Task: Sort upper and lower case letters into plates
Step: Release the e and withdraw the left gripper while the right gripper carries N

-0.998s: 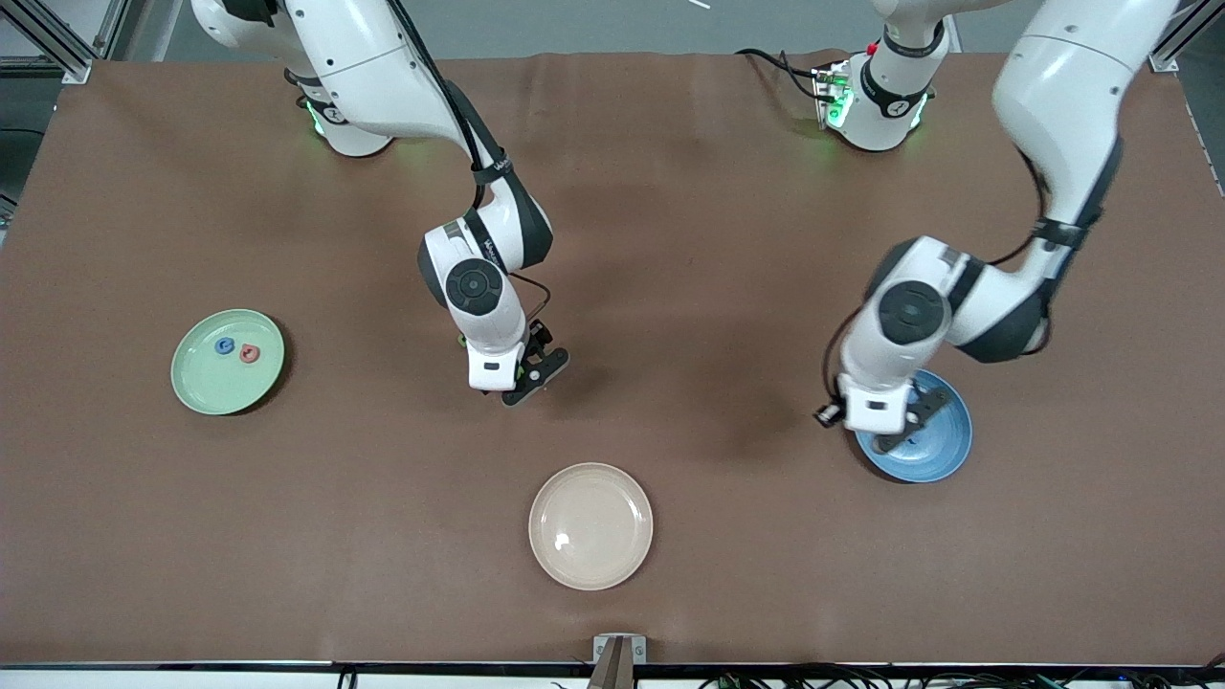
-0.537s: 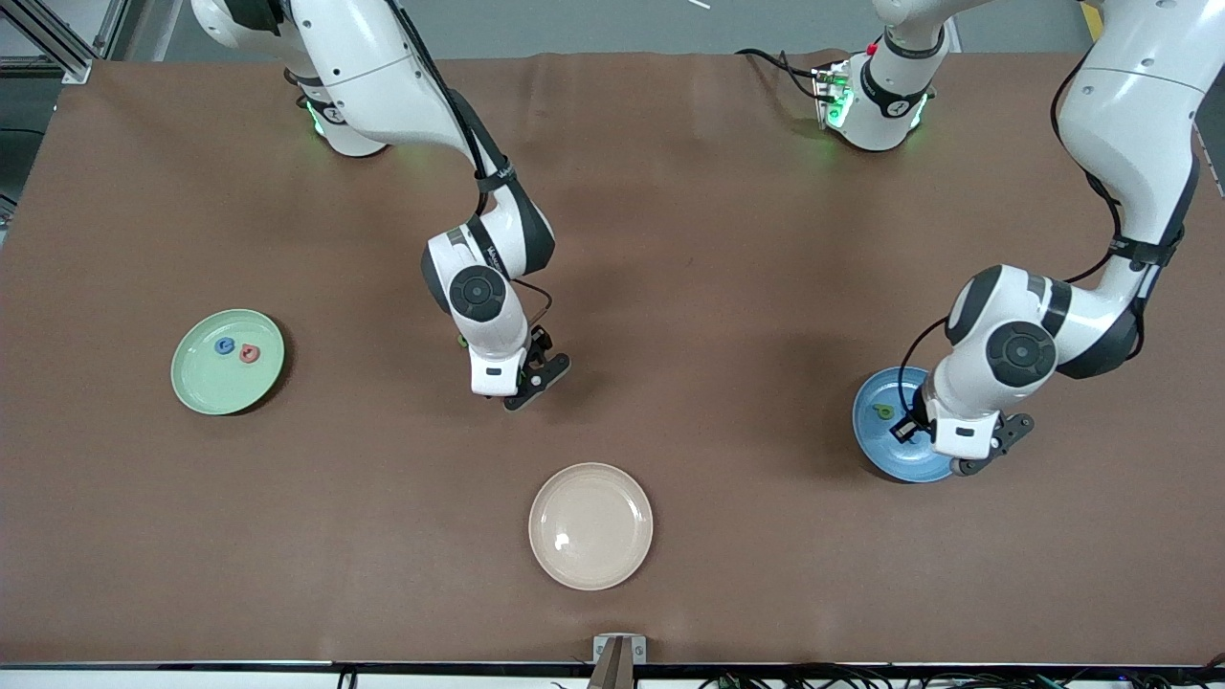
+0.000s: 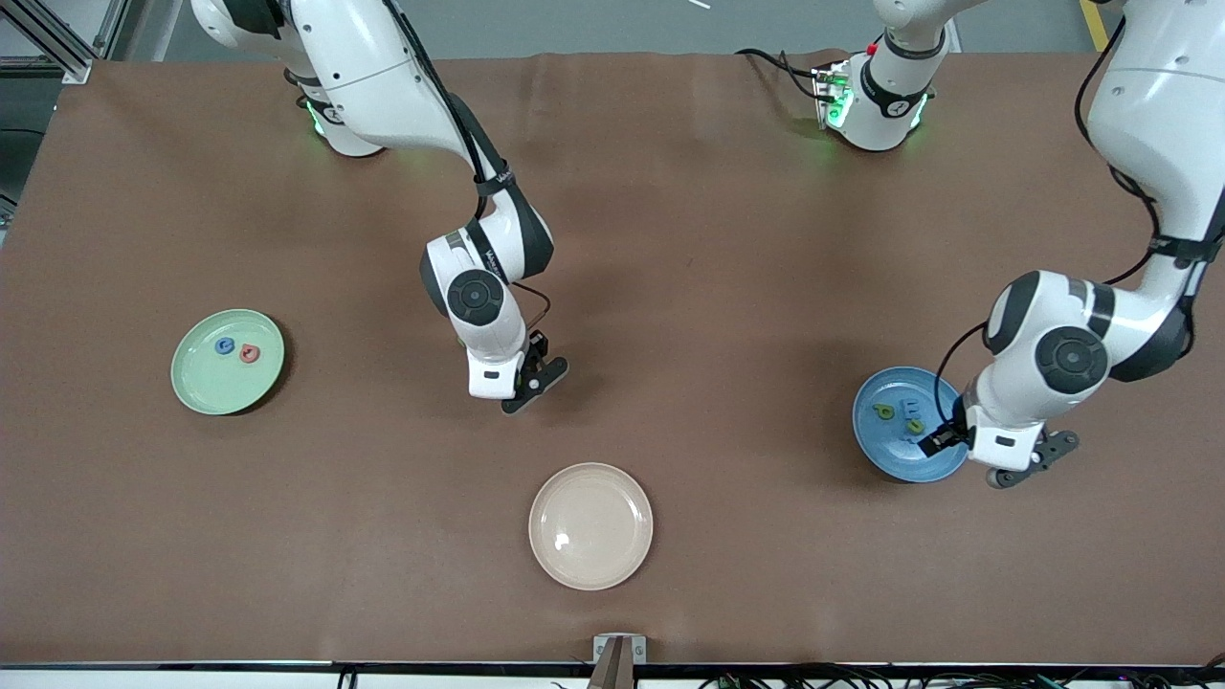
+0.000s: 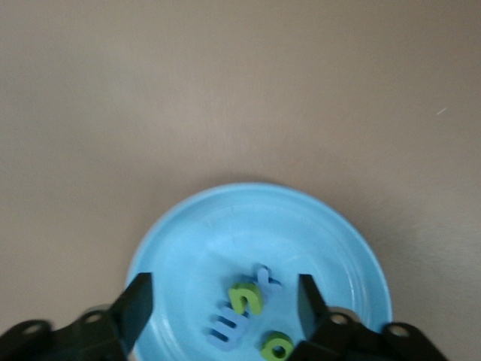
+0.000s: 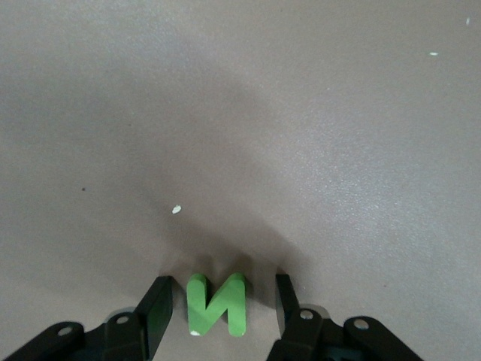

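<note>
Front view, read from nine o'clock round to three: the mint green plate [image 3: 228, 362] lies toward the right arm's end of the brown table [image 3: 670, 191], with a blue letter [image 3: 225, 345] and a pink-red letter [image 3: 250, 353] side by side on it. Near the middle the right gripper [image 3: 524, 383] is down at the table. The right wrist view shows a green letter N [image 5: 218, 304] flat on the table between the two fingers [image 5: 156, 316], which stand a little apart from it on each side, narrow but not touching. At six o'clock from that gripper, nearer the front camera, sits the cream-beige plate [image 3: 590, 525]. Toward the left arm's end lies the bright blue plate [image 3: 890, 457], holding a green ring-shaped letter [image 3: 882, 411], a second green letter [image 3: 916, 426] and blue letters [image 4: 234, 325] bunched together. The left gripper [image 3: 1029, 462] hangs over that plate's rim at about four o'clock, spread wide and holding nothing, as the left wrist view shows.
</note>
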### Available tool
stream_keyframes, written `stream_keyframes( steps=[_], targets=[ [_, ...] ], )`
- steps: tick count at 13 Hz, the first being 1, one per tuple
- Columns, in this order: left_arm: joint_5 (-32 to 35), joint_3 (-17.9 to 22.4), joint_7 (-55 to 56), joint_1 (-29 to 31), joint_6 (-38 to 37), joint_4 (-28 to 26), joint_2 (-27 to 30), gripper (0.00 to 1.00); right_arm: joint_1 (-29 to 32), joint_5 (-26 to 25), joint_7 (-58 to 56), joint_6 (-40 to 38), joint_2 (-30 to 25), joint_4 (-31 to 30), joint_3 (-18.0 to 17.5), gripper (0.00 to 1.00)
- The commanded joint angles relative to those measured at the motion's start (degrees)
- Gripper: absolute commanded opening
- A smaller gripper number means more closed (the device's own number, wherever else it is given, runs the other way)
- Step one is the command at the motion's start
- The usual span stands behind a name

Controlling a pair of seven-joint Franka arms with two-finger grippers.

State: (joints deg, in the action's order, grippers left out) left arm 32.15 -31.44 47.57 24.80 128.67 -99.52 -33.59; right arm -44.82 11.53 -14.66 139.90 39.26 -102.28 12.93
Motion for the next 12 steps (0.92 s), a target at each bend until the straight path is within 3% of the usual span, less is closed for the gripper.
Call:
stream_keyframes(
  steps=[1,4,6,8,10,12],
  targets=[
    [-2.34,-1.16,-7.2,0.51,-6.92,1.25,8.7,1.0,1.14,1.22,-0.72,0.11,0.46,0.41,-0.53,0.48],
    [-8.67,-1.69,-19.39,0.43,-18.94,10.19,11.44,1.0,1.14,1.31,-0.63,0.11,0.46,0.33,-0.53,0.3],
    [-9.21,-1.78,-29.33,0.34,-27.13,16.62,11.53,1.0,0.79,6.45,-0.89,-0.24,0.46,0.33,-0.53,0.16],
    [-10.61,-1.78,-34.72,0.42,-30.66,18.92,13.71,1.0,0.35,7.63,-0.81,-0.59,0.11,0.24,-0.44,0.07],
    [-11.14,-1.69,-37.18,0.42,-31.03,19.1,15.92,1.0,0.87,7.72,-0.81,-1.99,-0.85,0.15,-0.36,0.07],
    [-13.25,-1.61,-37.46,0.42,-31.55,19.02,18.99,1.0,1.92,7.72,-0.98,-10.66,-4.87,0.24,0.6,0.06]
  ],
)
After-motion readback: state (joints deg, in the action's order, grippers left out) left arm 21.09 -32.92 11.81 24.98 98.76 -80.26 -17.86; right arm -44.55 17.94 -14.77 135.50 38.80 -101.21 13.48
